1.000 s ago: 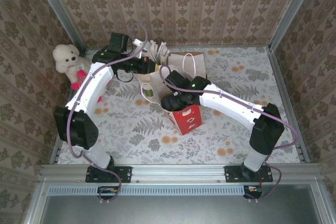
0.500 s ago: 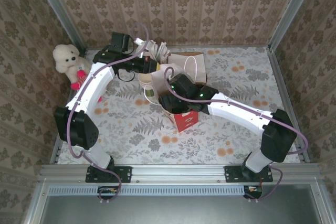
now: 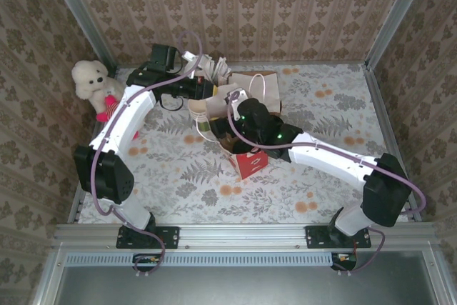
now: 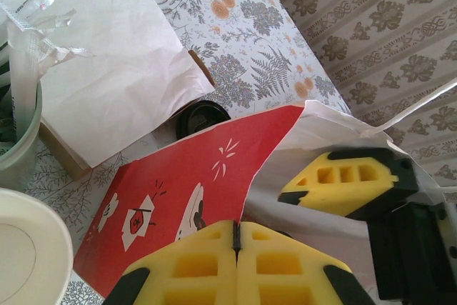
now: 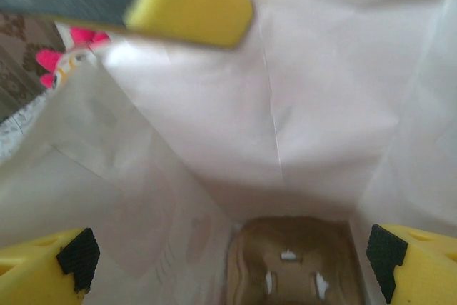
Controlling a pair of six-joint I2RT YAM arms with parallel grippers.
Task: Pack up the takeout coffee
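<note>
Paper bag [image 4: 164,198], rim seemingly pinched by left tool [image 4: 235,237]; right tool [image 5: 232,262] splayed inside.

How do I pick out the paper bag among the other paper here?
Look at the middle of the flower-patterned table. The paper bag sits there with the right gripper inside its open mouth. It alone is red outside with white drawings; the flat paper nearby is plain white.

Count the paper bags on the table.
1: a red bag standing open mid-table, right pincer inside; the pale thing lying flat behind it is paper, not a bag. Others may be hidden.
</note>
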